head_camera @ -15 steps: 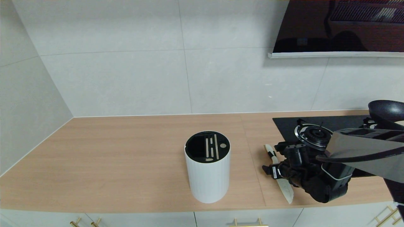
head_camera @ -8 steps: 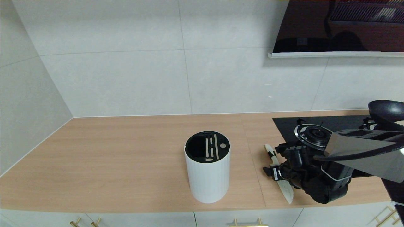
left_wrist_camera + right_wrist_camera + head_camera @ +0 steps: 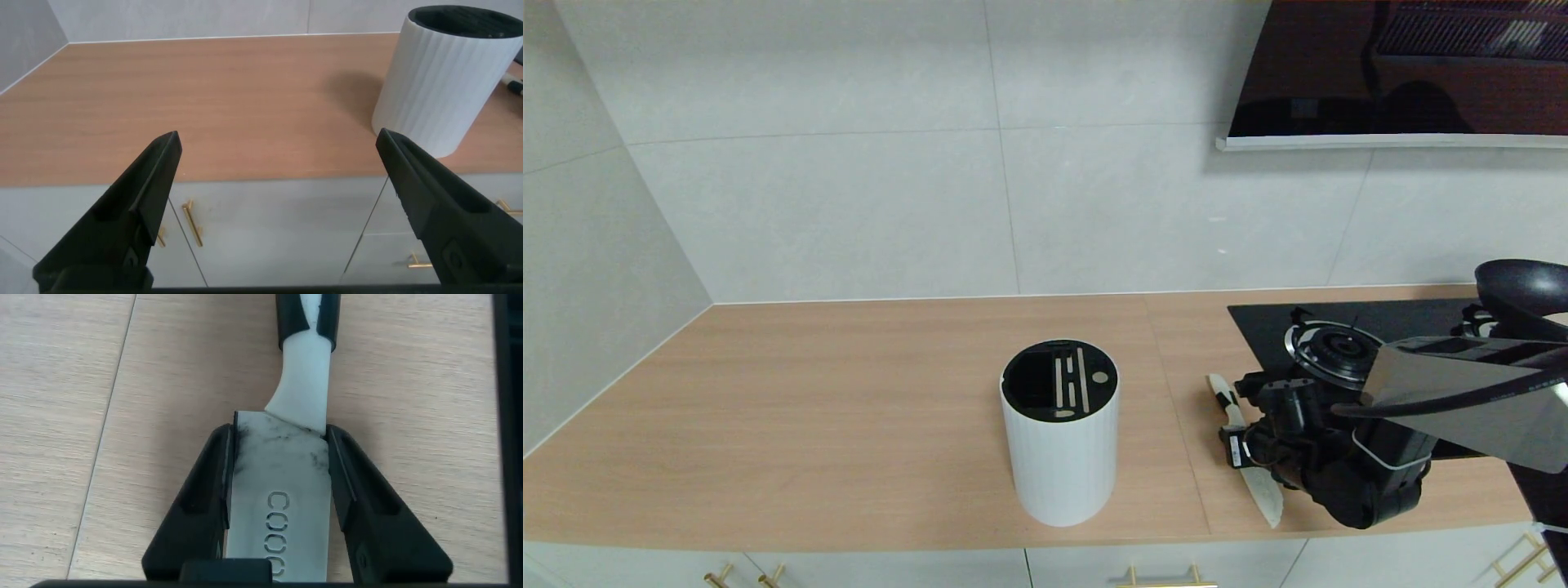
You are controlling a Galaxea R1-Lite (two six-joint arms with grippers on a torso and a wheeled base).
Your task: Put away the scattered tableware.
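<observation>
**Knife** (image 3: 1264, 493) (image 3: 288, 486): white blade, black-and-white handle. It is lying on the wooden counter (image 3: 849, 392) at 3 o'clock from the holder, with the handle pointing to 11 o'clock and the tip to 5 o'clock.

**Right gripper** (image 3: 1246, 447) (image 3: 280, 439): its black fingers (image 3: 214, 469) are pressing the spine and the cutting edge of the blade, just below the handle.

**Holder** (image 3: 1062, 445) (image 3: 437, 82): white ribbed cylinder with a black slotted top. It is standing upright near the counter's front edge.

**Left gripper** (image 3: 276, 144): its fingers are standing wide apart and gripping nothing. It is hanging off the counter's front edge, at 8 o'clock from the holder.

**Hob** (image 3: 1262, 322): black, and sitting at 1 o'clock from the knife.
</observation>
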